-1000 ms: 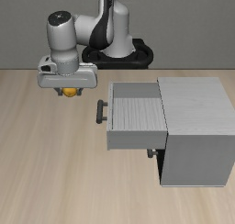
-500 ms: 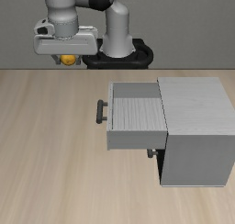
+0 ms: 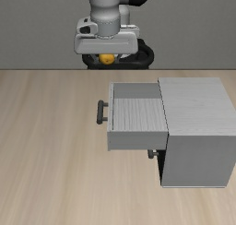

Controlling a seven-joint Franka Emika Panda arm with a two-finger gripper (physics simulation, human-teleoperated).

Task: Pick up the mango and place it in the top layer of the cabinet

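A: Arm has swung toward the exterior view's right; jaws pinching the mango [image 3: 108, 57], clear of the counter [image 3: 46, 146].
B: Open top drawer [image 3: 138, 113] sits lower-right of it. Not over it yet.

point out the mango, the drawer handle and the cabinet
mango [image 3: 108, 57], exterior view, on its visible yellow surface
drawer handle [image 3: 101, 112], exterior view, on the middle of the dark bar
cabinet [image 3: 195, 104], exterior view, on its bare top panel
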